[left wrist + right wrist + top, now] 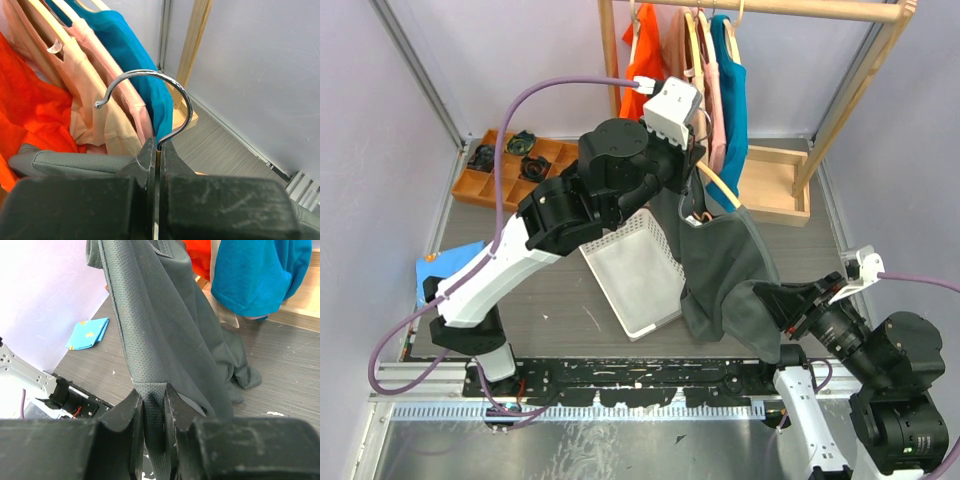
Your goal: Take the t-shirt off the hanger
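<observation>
A dark grey t-shirt hangs from a wooden hanger with a chrome hook, held off the rack. My left gripper is shut on the hanger at the base of its hook, seen in the left wrist view. My right gripper is shut on the shirt's sleeve; in the right wrist view the grey cloth is pinched between the jaws and pulled taut up and away. The shirt's lower part drapes onto the table.
A wooden rack at the back holds orange, pink and blue shirts. A white basket lies on the table left of the grey shirt. A wooden tray stands back left and a blue cloth at the left edge.
</observation>
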Motion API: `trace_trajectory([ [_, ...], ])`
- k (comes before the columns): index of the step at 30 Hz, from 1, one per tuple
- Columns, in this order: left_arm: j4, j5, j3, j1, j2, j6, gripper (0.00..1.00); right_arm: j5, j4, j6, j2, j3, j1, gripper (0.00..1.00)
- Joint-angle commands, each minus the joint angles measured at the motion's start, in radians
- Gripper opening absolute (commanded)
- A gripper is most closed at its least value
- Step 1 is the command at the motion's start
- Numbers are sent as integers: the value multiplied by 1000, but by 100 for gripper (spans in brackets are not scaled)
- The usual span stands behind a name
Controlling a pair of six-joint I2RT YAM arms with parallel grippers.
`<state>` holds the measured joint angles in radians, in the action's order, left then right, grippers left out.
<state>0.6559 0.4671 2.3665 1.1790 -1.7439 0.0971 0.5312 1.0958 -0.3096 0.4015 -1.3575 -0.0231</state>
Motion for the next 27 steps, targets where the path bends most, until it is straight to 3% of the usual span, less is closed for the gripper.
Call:
trace_trajectory([
  [1,-182,119,12,-25,100,21,0,-49,99,-32,-33,10,0,23],
  [3,-179,114,13,-25,99,26,0,-50,101,-32,-32,11,0,26],
  [6,-177,107,10,-25,100,36,0,-56,101,-37,-33,16,0,47],
  [10,-176,109,11,-26,103,36,0,-59,104,-38,-38,22,0,53],
  [12,-176,110,12,-25,105,36,0,-59,104,-39,-39,25,0,46],
  [18,-177,117,12,-24,110,37,0,-88,102,-47,-43,31,0,3],
  [27,-215,159,14,-25,133,49,0,-146,242,-62,0,183,0,1],
])
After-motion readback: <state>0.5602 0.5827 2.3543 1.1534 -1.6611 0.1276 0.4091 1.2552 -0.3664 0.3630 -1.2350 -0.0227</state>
